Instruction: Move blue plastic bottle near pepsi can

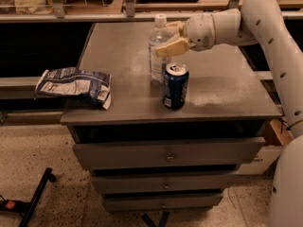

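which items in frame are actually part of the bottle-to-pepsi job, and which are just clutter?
Job:
blue plastic bottle, standing on the table
pepsi can, just in front of the bottle
gripper, at the bottle's upper part

Lying about:
chip bag, at the table's left edge
drawers below the top
black stand on the floor

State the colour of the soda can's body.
Dark blue with silver top: the short soda can, camera view. The gripper is at the tall clear plastic bottle.
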`<state>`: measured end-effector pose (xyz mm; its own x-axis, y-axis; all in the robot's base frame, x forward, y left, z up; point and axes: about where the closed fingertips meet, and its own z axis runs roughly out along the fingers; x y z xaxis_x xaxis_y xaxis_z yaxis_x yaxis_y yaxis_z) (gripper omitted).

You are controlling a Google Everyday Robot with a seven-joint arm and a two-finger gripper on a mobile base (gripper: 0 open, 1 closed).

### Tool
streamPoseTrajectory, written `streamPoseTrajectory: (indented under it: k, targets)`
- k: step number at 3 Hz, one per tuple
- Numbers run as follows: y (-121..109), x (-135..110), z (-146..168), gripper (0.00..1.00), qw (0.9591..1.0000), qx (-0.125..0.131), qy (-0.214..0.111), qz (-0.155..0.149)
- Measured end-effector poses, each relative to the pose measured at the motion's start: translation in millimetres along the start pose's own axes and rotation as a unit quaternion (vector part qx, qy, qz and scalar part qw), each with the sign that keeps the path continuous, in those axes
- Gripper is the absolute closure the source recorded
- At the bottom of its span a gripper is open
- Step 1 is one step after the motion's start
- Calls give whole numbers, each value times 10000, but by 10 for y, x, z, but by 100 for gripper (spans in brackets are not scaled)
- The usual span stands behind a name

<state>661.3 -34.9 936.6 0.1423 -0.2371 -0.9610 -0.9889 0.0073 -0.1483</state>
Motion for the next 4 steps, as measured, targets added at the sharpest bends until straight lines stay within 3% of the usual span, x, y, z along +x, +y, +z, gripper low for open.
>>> streamPoseTrajectory:
  k: [1,2,4]
  targets:
    - [21,19,-5,13,10000,-33,-6,-22]
    - [25,26,-12,0,10000,-35,22,-54]
    - [-103,-27,-41,0,9998,110,98,-109]
